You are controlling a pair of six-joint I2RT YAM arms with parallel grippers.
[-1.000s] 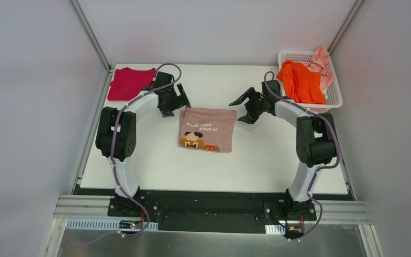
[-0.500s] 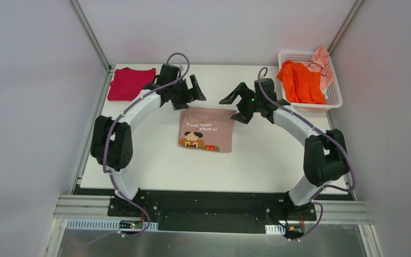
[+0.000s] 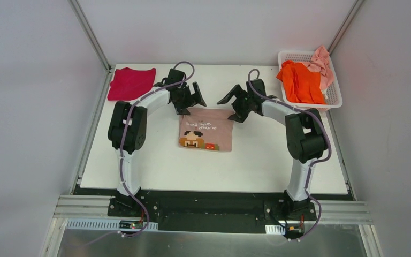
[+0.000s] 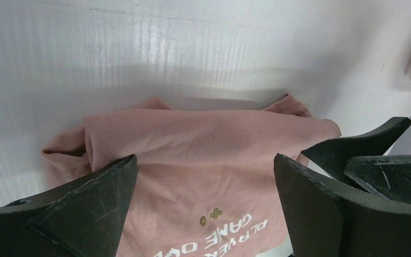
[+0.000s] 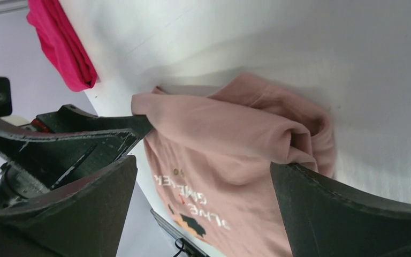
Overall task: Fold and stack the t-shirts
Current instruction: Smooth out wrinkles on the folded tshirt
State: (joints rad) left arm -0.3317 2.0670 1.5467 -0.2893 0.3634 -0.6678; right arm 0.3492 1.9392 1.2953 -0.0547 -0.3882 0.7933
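Worktop (image 3: 257,160) carrying folded beige tee (image 3: 206,130) at centre. Folded crimson tee (image 3: 131,83) lies far left; orange tee (image 3: 301,81) and pink tee (image 3: 321,61) wait in basket (image 3: 336,96). Just opened wide and empty, left gripper (image 4: 206,163) and right gripper (image 5: 203,166) have closed in over the beige tee's far edge; stacking probably follows.

White table (image 3: 155,155): folded dusty-pink tee (image 3: 206,131) centre, crimson tee (image 3: 131,83) far-left corner, basket (image 3: 295,55) far-right corner.

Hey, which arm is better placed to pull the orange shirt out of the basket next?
Right. The orange shirt lies in the basket, nearer the right gripper; the left gripper hovers farther off. Both are open.
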